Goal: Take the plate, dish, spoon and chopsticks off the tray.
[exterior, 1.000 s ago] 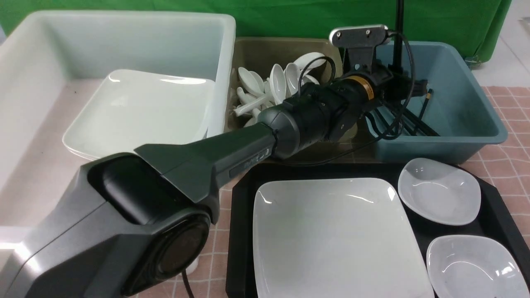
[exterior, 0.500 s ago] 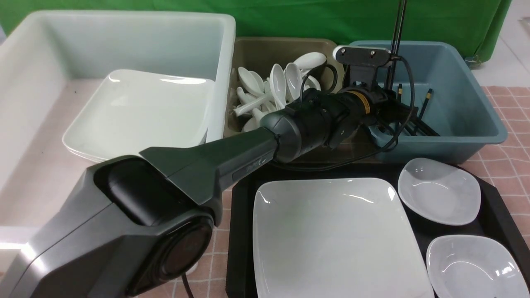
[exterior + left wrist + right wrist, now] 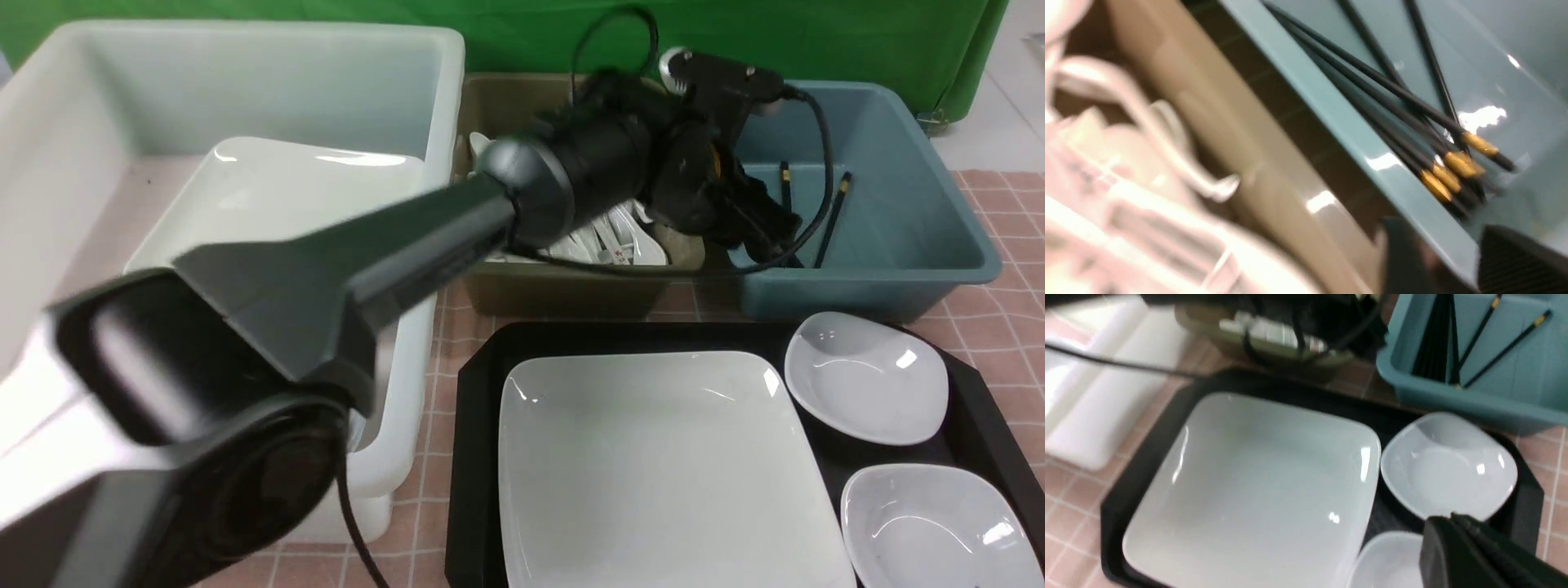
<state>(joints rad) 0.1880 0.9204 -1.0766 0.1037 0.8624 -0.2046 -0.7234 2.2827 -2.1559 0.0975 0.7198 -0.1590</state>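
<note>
The white bin [image 3: 245,49] on the robot's left is the largest thing, and a stack of square plates [image 3: 277,212] lies in it; across it reaches the left arm [image 3: 392,261], out toward the far bins. The black tray [image 3: 478,457] lies nearest to the robot; on it the plate [image 3: 661,465] covers most of the floor, and at its right side stand the far dish [image 3: 865,380] and the near dish [image 3: 931,531], just beside the plate. I see no spoon and no chopsticks on the tray.

Behind the tray stands the blue bin [image 3: 898,212], and to its left the olive bin [image 3: 563,290]. The left gripper [image 3: 767,233] hangs over the place where these two bins meet; in its wrist view the fingers [image 3: 1515,261] stand apart with only the blue rim showing between them, so it has hold of nothing. The right gripper [image 3: 1443,524] hovers above the two dishes; its jaws are pressed together and empty.

The chopsticks [image 3: 1380,79] lie in a bundle in the blue bin, against its wall; white spoons [image 3: 612,241] are heaped in the olive bin.

I judge that the chopsticks step is at its end; the plate and the dishes remain. The next move calls for a grip on a thin rim; the glossy ware may slip, so the jaws must open first and close well onto the edge.
</note>
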